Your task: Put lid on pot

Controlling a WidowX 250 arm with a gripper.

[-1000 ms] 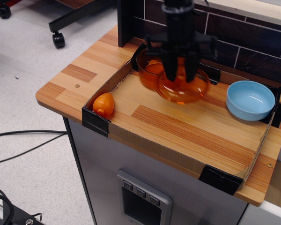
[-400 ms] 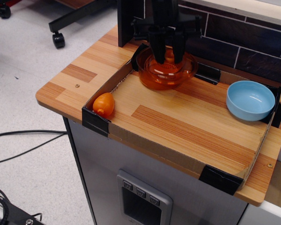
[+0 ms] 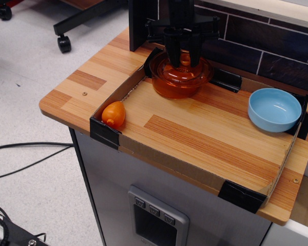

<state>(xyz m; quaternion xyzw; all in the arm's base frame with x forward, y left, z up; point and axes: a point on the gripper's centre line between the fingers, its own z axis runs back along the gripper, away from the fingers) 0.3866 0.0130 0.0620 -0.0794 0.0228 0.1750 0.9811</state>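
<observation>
The black robot gripper (image 3: pixel 183 57) hangs straight down over the far left corner of the wooden table top (image 3: pixel 205 138), its two dark fingers (image 3: pixel 171 51) set a narrow gap apart with the small ring-shaped knob between them. The tips reach down to the round, shallow-domed translucent orange plastic lid (image 3: pixel 180 73); whether they are pinching the knob or merely standing either side of it cannot be told from this view. The lid is over the thick rim of the round, deep translucent orange plastic pot (image 3: pixel 178 88), off-centre to the right and not yet seated. The pot stands on the table just inside the far left corner bracket. A small opaque orange egg-shaped object (image 3: pixel 113 114) lies in the near left corner, well apart from the pot. A light blue opaque bowl (image 3: pixel 274 109) rests at the far right, upright.
</observation>
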